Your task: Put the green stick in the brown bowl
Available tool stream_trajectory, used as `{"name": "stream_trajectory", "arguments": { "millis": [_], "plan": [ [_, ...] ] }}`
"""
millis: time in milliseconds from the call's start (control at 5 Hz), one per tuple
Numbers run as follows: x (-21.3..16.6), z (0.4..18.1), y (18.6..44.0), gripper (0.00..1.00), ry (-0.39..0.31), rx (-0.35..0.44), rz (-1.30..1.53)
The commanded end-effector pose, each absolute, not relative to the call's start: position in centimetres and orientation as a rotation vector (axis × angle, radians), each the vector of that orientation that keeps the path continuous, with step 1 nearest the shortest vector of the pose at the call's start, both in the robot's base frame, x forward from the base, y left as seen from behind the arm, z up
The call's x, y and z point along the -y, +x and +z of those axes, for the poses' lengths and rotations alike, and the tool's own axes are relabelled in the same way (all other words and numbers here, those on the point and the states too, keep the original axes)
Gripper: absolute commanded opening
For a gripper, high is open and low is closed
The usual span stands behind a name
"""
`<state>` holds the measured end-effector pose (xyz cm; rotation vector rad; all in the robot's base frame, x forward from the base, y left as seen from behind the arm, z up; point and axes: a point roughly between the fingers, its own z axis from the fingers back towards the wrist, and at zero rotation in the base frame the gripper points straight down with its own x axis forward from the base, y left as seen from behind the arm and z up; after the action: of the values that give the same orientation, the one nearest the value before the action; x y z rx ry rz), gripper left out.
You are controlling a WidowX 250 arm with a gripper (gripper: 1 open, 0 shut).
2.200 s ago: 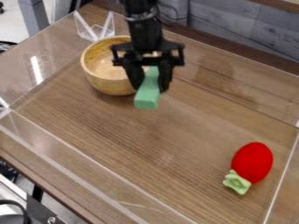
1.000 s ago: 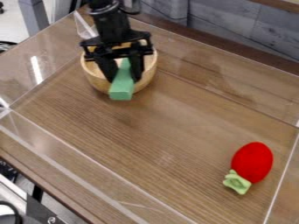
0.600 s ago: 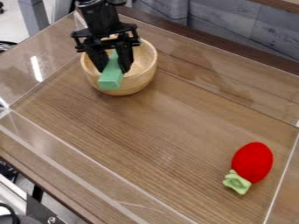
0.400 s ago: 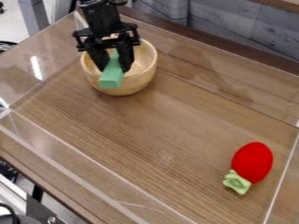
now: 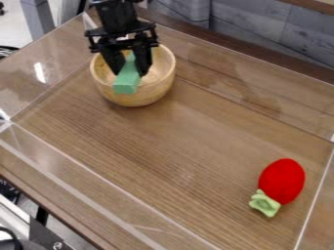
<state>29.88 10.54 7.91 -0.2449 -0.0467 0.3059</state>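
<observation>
The brown bowl [image 5: 154,90] is a round tan wooden bowl at the back left of the wooden table. My black gripper [image 5: 125,61] hangs over it, pointing down, shut on the green stick [image 5: 128,79]. The stick is a mid-green bar held tilted, its lower end just above or inside the bowl's opening; I cannot tell whether it touches the bowl's floor.
A red toy [image 5: 280,179] with a light-green leafy base [image 5: 267,204] lies at the front right. Clear plastic walls [image 5: 78,203] ring the table surface. Wooden tabletop stretches between the bowl and the toy.
The gripper carried the green stick from the bowl's right rim leftward and back, and it now hangs over the bowl's middle. In the last half second it hardly moved.
</observation>
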Motion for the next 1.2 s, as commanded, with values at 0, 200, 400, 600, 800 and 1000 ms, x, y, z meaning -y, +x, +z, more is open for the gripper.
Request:
{"name": "stream_trajectory", "arguments": {
  "millis": [0,200,400,600,800,1000],
  "plan": [
    [-10.5,9.5,31.3,0.00,-0.227,0.093,0.255],
    [-10.0,9.6,31.2,0.00,-0.227,0.093,0.260],
    [-9.4,9.6,31.0,0.00,-0.226,0.094,0.264],
    [-10.2,9.4,30.8,0.00,-0.224,0.100,0.303],
    [-10.9,8.6,30.0,1.00,-0.213,0.092,0.288],
    [-10.9,9.0,29.3,1.00,-0.206,0.109,0.259]
  ]
}}
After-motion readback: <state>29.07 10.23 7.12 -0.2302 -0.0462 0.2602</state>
